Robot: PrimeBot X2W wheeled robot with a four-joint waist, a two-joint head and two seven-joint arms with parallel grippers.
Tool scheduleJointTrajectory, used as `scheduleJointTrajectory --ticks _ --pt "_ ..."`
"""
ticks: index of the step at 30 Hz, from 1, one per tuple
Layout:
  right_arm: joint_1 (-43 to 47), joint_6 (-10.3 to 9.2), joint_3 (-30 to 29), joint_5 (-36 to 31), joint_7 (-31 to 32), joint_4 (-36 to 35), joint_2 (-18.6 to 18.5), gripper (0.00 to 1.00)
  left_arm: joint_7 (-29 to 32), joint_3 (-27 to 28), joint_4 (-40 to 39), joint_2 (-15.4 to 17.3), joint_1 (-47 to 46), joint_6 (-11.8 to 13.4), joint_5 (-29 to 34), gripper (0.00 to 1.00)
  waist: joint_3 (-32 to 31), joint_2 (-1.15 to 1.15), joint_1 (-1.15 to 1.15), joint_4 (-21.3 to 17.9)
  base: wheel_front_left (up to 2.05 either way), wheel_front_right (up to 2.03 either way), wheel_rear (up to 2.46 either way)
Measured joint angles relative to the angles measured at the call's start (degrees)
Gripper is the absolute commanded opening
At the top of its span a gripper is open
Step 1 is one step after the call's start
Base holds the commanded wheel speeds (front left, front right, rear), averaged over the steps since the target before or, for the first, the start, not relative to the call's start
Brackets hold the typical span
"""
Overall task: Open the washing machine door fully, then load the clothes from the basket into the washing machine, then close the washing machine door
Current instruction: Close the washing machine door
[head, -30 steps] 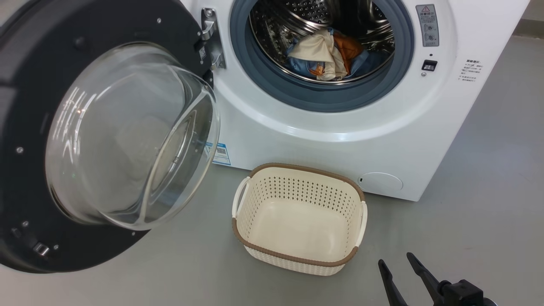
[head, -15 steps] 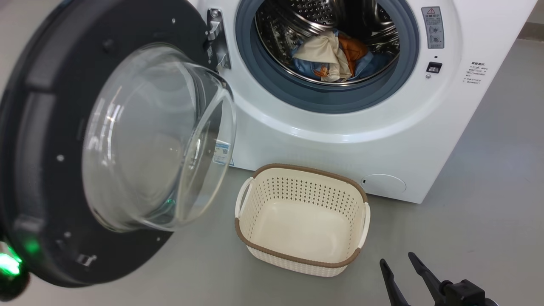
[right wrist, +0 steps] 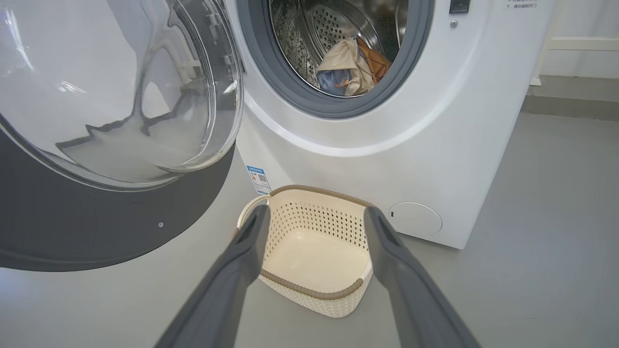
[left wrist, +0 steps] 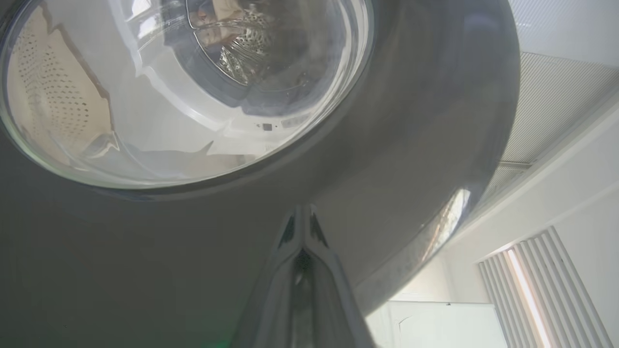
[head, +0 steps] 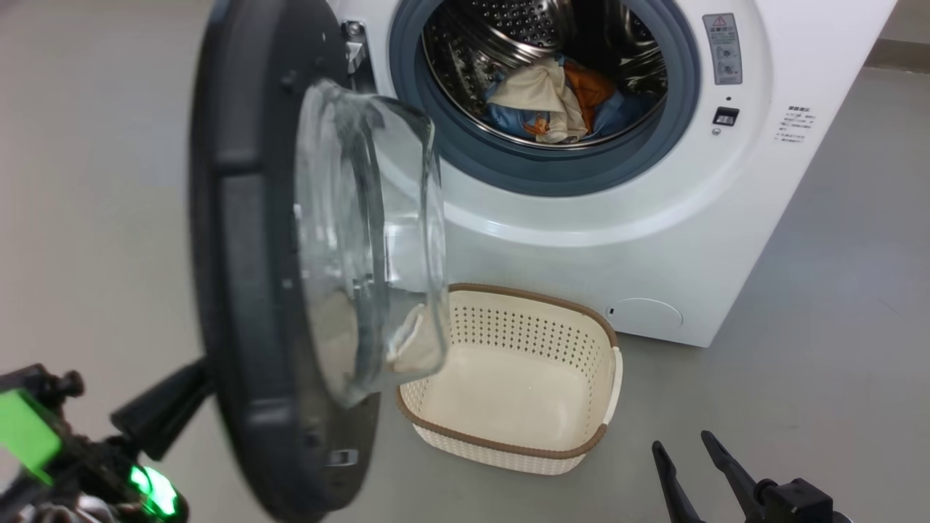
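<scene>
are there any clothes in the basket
No, the basket shows only its bare cream bottom, while the clothes lie inside the washing machine.

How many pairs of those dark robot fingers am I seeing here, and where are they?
2. The left fingers, shut, rest against the outer side of the washing machine door at lower left; the right fingers, open, hang right of the basket.
</scene>
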Motion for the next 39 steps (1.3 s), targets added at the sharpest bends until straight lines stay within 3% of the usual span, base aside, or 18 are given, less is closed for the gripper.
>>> scheduleJointTrajectory --ticks 6,12,31,39 --pt "0.0 0.0 0.1 0.0 0.0 0.0 0.1 1.0 -6.4 -6.0 -9.6 -0.6 3.9 1.5 -2.4 0.0 0.2 0.0 0.0 -0.9 0.0 0.0 0.0" --pt "-0.1 0.0 0.8 0.0 0.0 0.0 0.2 1.0 -14.8 -14.7 -10.3 -0.6 4.1 0.2 -5.4 0.0 0.4 0.0 0.0 -3.0 0.0 0.0 0.0" --pt "-0.1 0.0 0.9 0.0 0.0 -0.2 0.2 1.0 -24.8 -21.5 -1.5 -0.5 -3.1 -6.6 -4.6 0.0 1.5 0.0 0.0 -14.4 0.0 0.0 0.0" --pt "-0.1 0.0 0.9 0.0 0.0 -0.3 0.3 1.0 -28.6 -24.9 6.2 -0.6 -8.1 -10.0 -2.2 0.0 1.9 0.0 0.0 -18.2 0.0 0.0 0.0"
